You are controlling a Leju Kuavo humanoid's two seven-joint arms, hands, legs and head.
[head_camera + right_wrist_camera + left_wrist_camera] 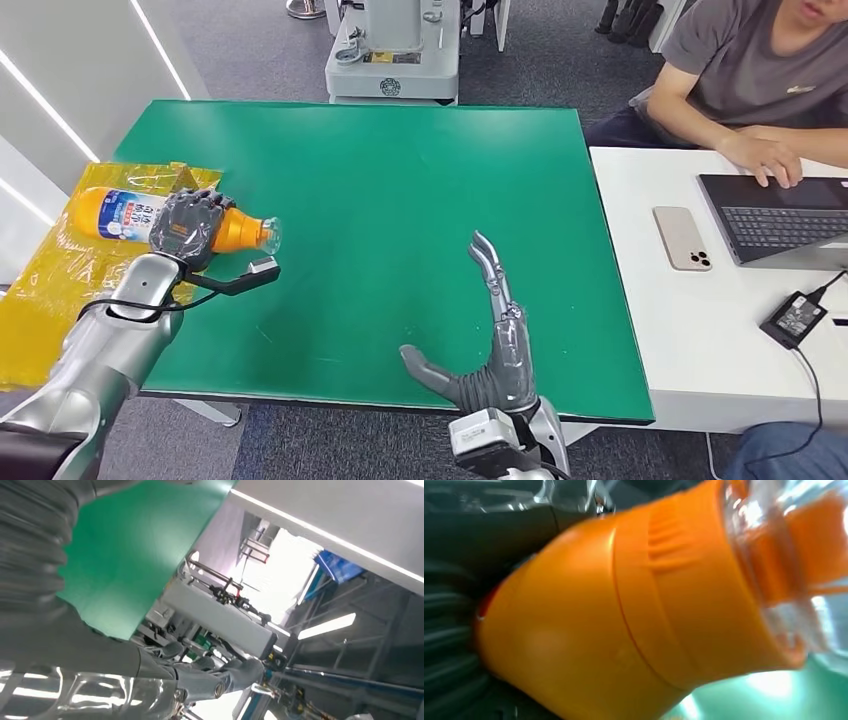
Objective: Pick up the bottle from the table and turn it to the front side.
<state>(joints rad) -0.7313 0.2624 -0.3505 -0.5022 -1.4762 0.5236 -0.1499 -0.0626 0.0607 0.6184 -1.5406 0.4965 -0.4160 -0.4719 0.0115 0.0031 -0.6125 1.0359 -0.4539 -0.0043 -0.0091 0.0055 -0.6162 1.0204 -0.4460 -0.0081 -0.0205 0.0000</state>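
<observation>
The bottle [150, 220] is held on its side above the left edge of the green worktop [400, 200], partly over a yellow sheet [50, 270]. Its long side runs left to right, and its clear cap points right, toward the middle of the worktop. It is orange with a white and blue label. The left robot hand [190, 228] wraps around its middle and holds it up off the worktop. The right robot hand [490, 340] is open, fingers spread, holding nothing.
</observation>
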